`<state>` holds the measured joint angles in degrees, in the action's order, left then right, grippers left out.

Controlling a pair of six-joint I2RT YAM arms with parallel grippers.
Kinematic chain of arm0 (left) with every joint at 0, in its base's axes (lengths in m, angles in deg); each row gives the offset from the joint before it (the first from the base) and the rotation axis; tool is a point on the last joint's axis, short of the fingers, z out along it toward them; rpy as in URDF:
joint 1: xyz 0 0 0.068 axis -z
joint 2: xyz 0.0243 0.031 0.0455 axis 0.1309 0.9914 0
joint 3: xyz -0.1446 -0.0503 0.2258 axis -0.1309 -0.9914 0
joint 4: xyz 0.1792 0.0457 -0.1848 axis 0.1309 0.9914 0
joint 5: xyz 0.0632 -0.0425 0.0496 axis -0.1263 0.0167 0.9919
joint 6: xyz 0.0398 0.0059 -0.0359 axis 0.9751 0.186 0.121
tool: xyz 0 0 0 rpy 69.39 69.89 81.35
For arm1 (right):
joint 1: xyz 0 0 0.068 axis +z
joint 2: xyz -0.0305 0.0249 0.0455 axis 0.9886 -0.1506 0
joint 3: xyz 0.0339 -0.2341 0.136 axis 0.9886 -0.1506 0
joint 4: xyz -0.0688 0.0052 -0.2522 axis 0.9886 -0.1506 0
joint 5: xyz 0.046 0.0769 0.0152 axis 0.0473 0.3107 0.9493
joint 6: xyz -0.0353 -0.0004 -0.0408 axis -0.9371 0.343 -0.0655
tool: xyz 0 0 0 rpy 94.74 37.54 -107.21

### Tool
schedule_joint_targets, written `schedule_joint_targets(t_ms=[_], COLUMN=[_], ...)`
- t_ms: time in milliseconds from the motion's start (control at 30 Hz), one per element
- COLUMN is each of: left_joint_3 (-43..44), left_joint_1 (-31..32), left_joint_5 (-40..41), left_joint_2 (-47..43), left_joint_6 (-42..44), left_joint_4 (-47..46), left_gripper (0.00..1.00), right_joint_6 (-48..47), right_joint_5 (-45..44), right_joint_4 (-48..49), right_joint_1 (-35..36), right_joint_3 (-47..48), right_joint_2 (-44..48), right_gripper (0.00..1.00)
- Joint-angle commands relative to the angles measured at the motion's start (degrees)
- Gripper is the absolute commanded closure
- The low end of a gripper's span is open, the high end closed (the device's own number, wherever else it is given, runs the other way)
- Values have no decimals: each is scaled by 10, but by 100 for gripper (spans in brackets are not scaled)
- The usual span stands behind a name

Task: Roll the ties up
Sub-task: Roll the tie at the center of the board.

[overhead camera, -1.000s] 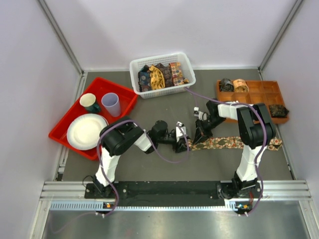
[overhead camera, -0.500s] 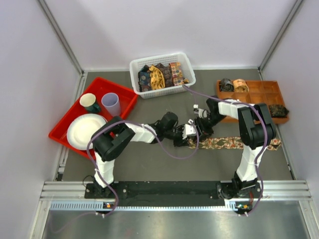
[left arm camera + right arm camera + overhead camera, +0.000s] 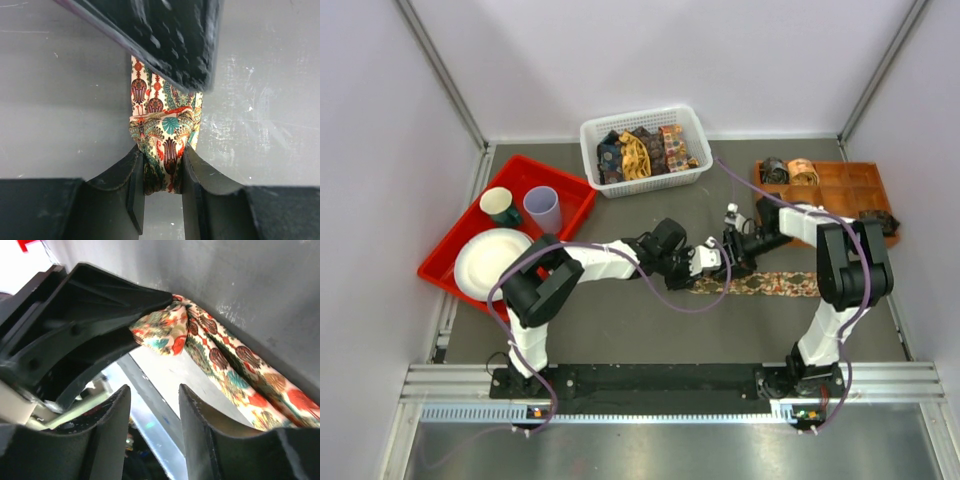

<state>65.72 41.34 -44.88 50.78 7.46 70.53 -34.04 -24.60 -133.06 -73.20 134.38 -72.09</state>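
One tie [image 3: 167, 127] lies on the grey table [image 3: 600, 330], part of it hidden in the left wrist view by the right gripper [image 3: 152, 405], whose jaws stand spread on nothing just above it. The jaws of the left gripper [image 3: 162, 172] pinch the tie's folded end, a small soft coil. Against half a second ago, both grippers sit further right and the strip's far end has drawn leftward. The fabric is flat paisley in cream, red and teal.
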Motion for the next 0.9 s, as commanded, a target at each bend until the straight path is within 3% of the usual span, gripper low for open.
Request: schedule_joint_targets(t_ms=[0, 267, 667, 767, 800, 867], left_joint_3=[-18, -14, -11, -9, -8, -9], left_joint_1=[7, 11, 11, 11, 11, 11], left_joint_5=[59, 56, 46, 45, 45, 40], left_joint_2=[5, 13, 22, 25, 26, 25], left_joint_6=[3, 22, 24, 22, 19, 12], left_joint_4=[105, 109, 117, 118, 118, 116], left_gripper=[83, 82, 80, 78, 77, 68], right_joint_6=[104, 156, 131, 136, 130, 115], right_joint_5=[53, 45, -9, -24, -31, -50], right_joint_4=[146, 241, 229, 233, 225, 208], right_joint_1=[11, 51, 89, 93, 93, 93], right_joint_3=[-42, -45, -29, -30, -30, -24], right_joint_2=[5, -17, -54, -56, -56, -57], right_gripper=[58, 62, 64, 86, 100, 100])
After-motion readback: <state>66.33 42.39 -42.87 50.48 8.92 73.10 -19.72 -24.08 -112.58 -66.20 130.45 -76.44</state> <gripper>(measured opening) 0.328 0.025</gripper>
